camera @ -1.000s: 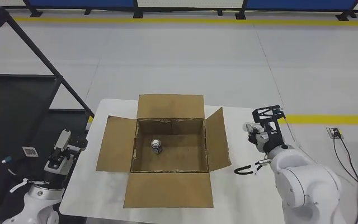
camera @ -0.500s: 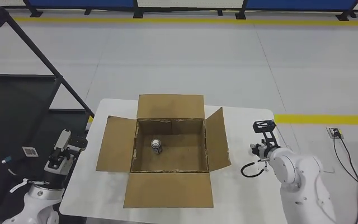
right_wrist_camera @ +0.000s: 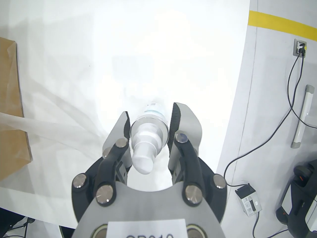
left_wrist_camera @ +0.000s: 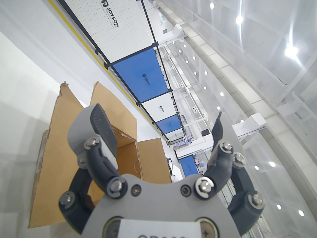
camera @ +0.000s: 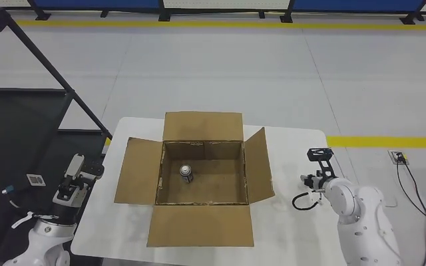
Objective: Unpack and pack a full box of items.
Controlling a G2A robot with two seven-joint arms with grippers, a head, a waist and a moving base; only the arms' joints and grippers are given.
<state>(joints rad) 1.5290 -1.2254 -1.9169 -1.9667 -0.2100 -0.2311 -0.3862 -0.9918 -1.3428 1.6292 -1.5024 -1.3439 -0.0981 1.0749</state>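
Right jaws are clenching a bottle (right_wrist_camera: pixel 148 128) above the bench (camera: pixel 293 226), to the right of the box (camera: pixel 203 136).
Gripped at the shoulder with its cap toward the wrist, the bottle is probably being stood upright clear of the flaps. A can (camera: pixel 186 173) is standing inside the box. Left jaws are hanging released left of the box, pointing upward. The white bench is sitting on a grey floor (camera: pixel 219 66) with yellow lines.

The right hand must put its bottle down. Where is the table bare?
Bare: the table from the box flap to the right edge. The strip left of the box is narrower. A can stands inside the box.
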